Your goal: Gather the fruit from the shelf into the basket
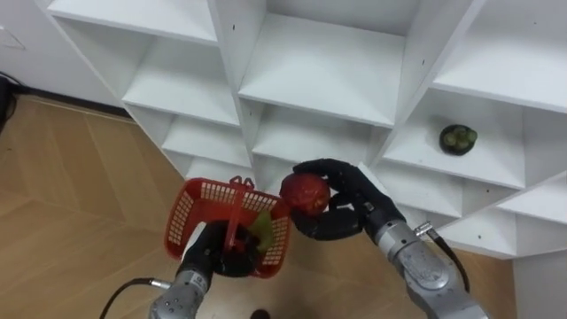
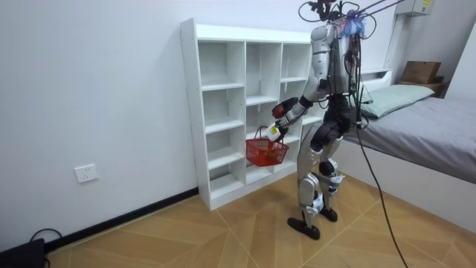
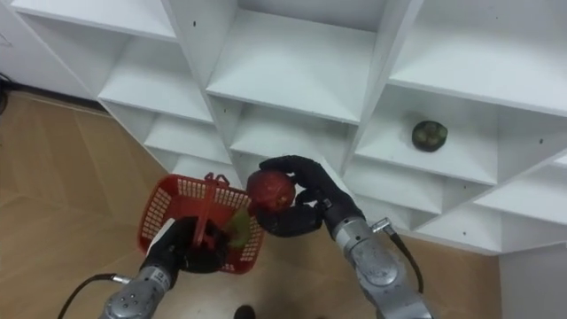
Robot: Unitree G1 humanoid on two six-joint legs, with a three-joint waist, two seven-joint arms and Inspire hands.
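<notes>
Red fruit (image 1: 306, 193) is clasped in the right hand (image 1: 348, 211) at 3 o'clock of the red basket (image 1: 186, 208), which is gripped by the left hand (image 1: 213, 257). If released early, it could be dropped outside the basket.

The closet (image 1: 319, 75) is showing smooth, matt white boards. In front of it, the basket (image 1: 189, 209) is looking like red plastic mesh, the red fruit (image 1: 306, 193) is gleaming glossy, and the floor (image 1: 80, 195) is showing satin wood.
</notes>
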